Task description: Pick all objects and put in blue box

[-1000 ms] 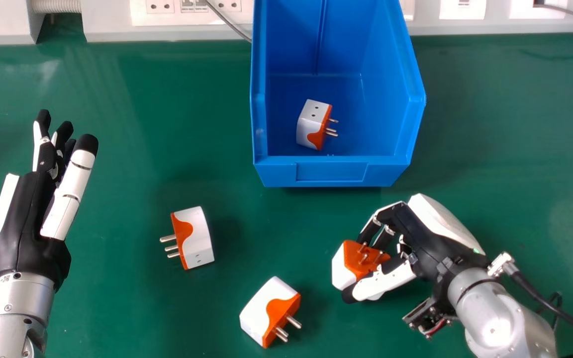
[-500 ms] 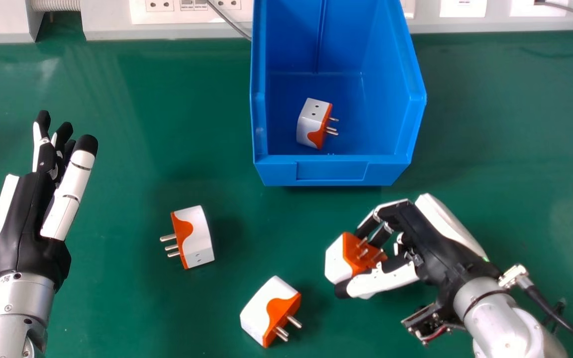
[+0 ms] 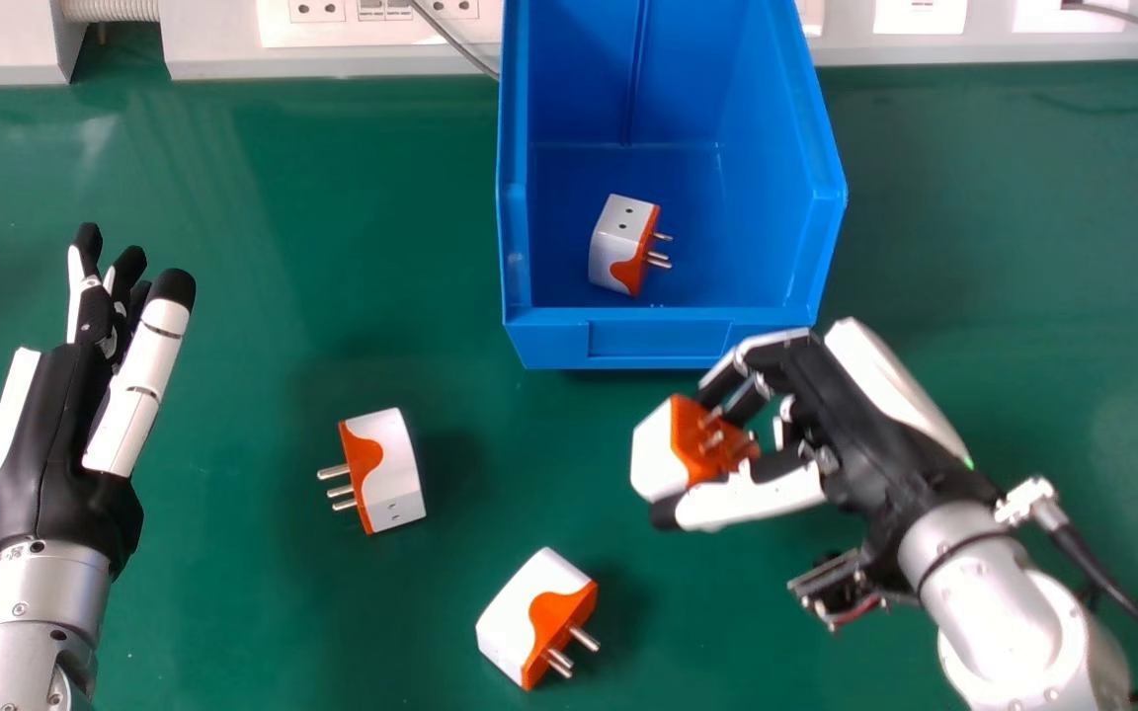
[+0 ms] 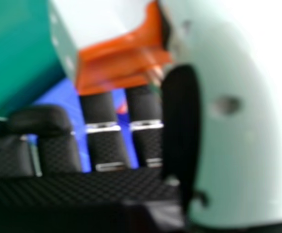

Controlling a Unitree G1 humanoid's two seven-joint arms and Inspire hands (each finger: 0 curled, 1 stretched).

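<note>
From the head view, I see the blue box (image 3: 658,341) standing on the green surface (image 3: 233,395), against the pale wall strip with its sockets (image 3: 317,10). One white-and-orange adapter (image 3: 618,242) lies inside, close to the box's front wall, its pins toward the right. The robot's right hand (image 3: 855,425) has a second adapter (image 3: 656,459) pinched between its thumb and fingers, just this side of the box, toward its right corner. The white part faces away from the palm, and the orange face with the pins is turned in toward it. Two more sit on the surface: the left adapter (image 3: 391,469) with its pins to the left, and the nearest adapter (image 3: 515,607) with its pins to the right and toward the robot. Well over to the left is the left hand (image 3: 65,434), fingers stretched out, holding nothing.

In the right hand view, that pinched adapter shows close up and blurred, its orange side beside the big pale thumb (image 4: 242,145). Blue from the box peeks between the dark fingers (image 4: 99,108).
</note>
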